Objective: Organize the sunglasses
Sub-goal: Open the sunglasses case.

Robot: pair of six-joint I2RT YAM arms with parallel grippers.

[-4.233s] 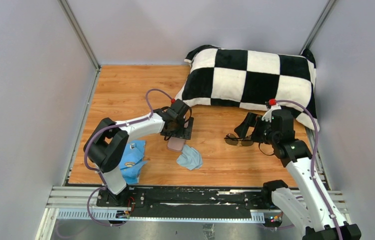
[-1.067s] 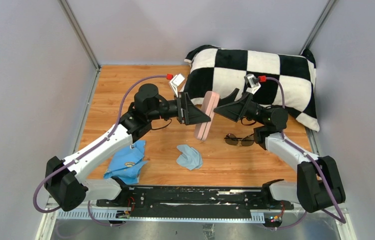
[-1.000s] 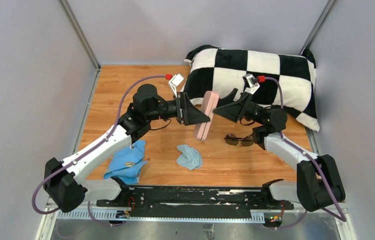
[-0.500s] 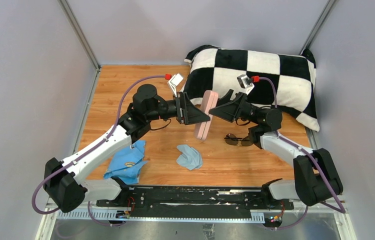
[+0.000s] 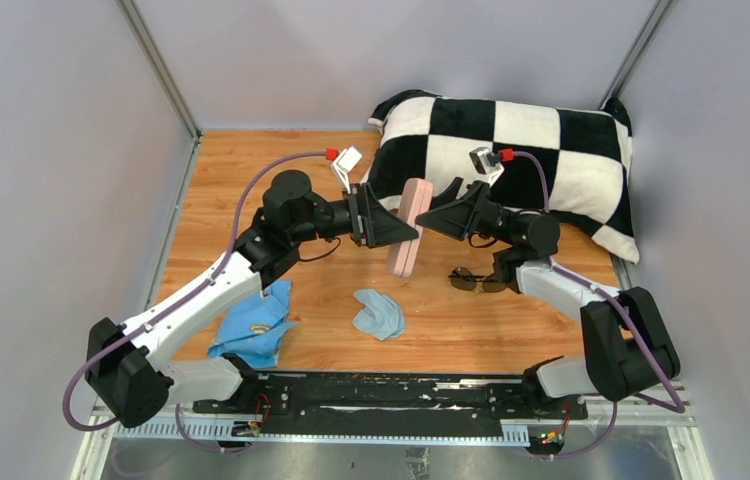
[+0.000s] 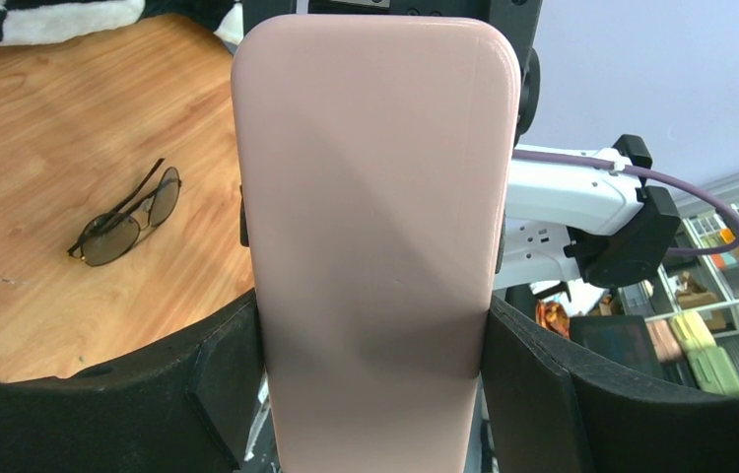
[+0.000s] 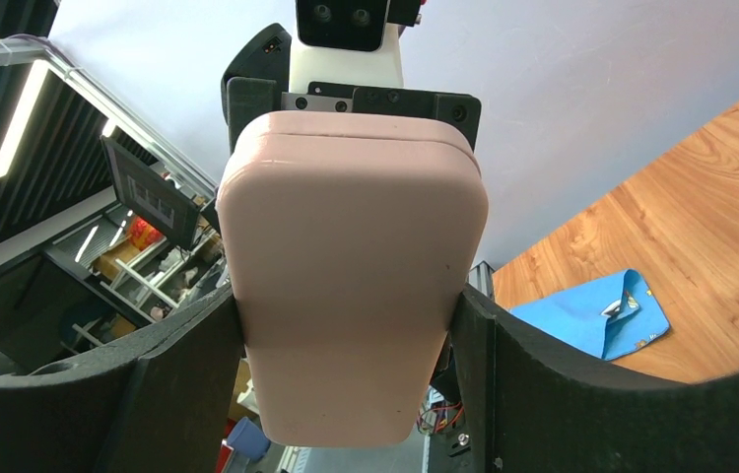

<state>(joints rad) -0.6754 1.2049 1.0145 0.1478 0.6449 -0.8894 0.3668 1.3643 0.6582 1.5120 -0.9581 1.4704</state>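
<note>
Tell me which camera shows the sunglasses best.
Left wrist: the sunglasses lie whole and unobstructed on the wooden table. Top external shows them small, partly behind the right arm. Right wrist misses them.

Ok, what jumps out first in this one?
The pink case stands on end in mid-air over the middle of the table, with the left gripper and right gripper clamped on it from opposite sides. A black-and-white checkered pillow fills the far right corner. The sunglasses lie on the wood under the right arm.
</note>
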